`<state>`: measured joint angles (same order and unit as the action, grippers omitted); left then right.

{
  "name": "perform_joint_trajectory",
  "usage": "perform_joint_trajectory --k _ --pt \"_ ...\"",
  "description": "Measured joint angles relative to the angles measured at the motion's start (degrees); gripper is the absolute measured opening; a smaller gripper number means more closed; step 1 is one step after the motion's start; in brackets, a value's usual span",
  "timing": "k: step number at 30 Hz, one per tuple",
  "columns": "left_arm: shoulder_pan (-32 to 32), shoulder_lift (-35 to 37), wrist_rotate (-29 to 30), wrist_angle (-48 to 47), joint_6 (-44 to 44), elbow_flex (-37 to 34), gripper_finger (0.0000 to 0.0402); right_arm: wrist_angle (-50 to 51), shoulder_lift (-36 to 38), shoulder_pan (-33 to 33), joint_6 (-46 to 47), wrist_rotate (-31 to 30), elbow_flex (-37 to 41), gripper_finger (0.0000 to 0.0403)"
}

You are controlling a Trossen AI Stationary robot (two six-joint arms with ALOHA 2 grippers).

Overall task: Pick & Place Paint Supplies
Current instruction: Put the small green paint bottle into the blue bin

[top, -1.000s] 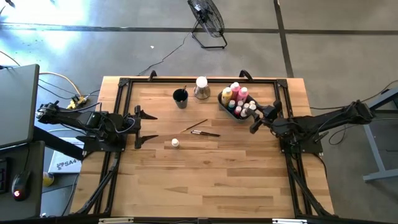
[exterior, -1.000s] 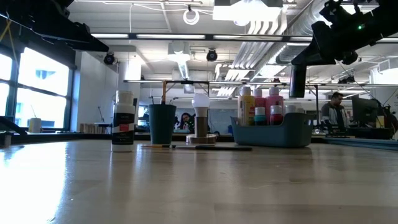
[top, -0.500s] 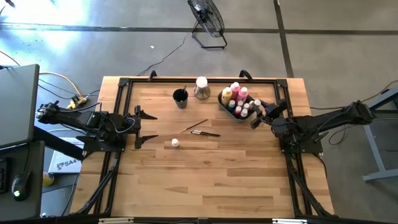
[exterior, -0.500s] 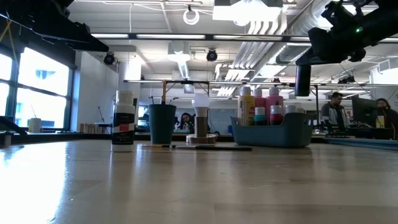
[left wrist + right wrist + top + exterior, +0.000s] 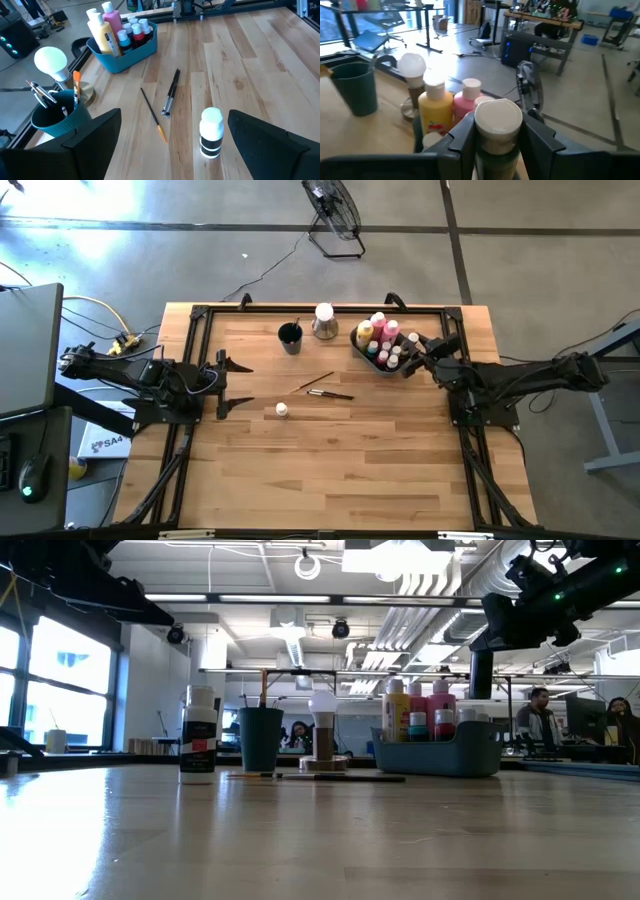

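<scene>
The right gripper (image 5: 414,345) hangs above the near-right edge of the grey-blue bin (image 5: 362,352), its two fingers pinching a white-capped pot (image 5: 498,126); the right wrist view shows the pot upright between the fingers (image 5: 461,135), its round cap standing clear above them. In the low view the same gripper (image 5: 481,657) sits high over the bin (image 5: 440,754), well off the table (image 5: 340,450). Inside the bin stand a yellow bottle (image 5: 365,331), pink bottles (image 5: 385,327) and several small capped pots (image 5: 392,358), packed close together just beside and below the held pot. Out on the wood, well apart from the right gripper, lie three thin brushes (image 5: 322,388) near the table's middle, with another white-capped pot (image 5: 282,410) standing upright just nearer the left arm. That pot (image 5: 211,132) appears in the left wrist view between the left gripper's spread fingers (image 5: 92,135) but ahead of them, untouched. The left gripper (image 5: 228,387) waits at the table's left edge. A dark cup (image 5: 290,337) holding brushes and a white bulb-shaped object (image 5: 324,319) stand at the far side, beside the bin.
</scene>
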<state>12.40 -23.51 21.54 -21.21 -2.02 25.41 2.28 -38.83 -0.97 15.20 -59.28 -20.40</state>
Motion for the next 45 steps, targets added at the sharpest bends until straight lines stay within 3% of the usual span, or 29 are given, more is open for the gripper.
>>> perform_joint_trajectory --k 10,19,37,45 --pt "0.0 0.0 0.06 0.01 0.0 0.0 0.0361 5.59 0.0 -0.02 8.4 8.05 -0.02 0.0118" --pt "0.01 0.02 0.22 0.02 0.0 0.0 0.0361 8.09 0.07 -0.02 9.86 7.57 -0.15 0.0119" --pt "0.01 0.01 0.2 0.02 0.0 0.0 0.0361 3.83 1.76 -0.26 1.13 5.57 0.02 0.0119" --pt "-0.01 0.0 0.18 0.02 0.0 0.0 0.0361 8.89 2.29 -0.26 5.09 5.96 0.02 0.0115"
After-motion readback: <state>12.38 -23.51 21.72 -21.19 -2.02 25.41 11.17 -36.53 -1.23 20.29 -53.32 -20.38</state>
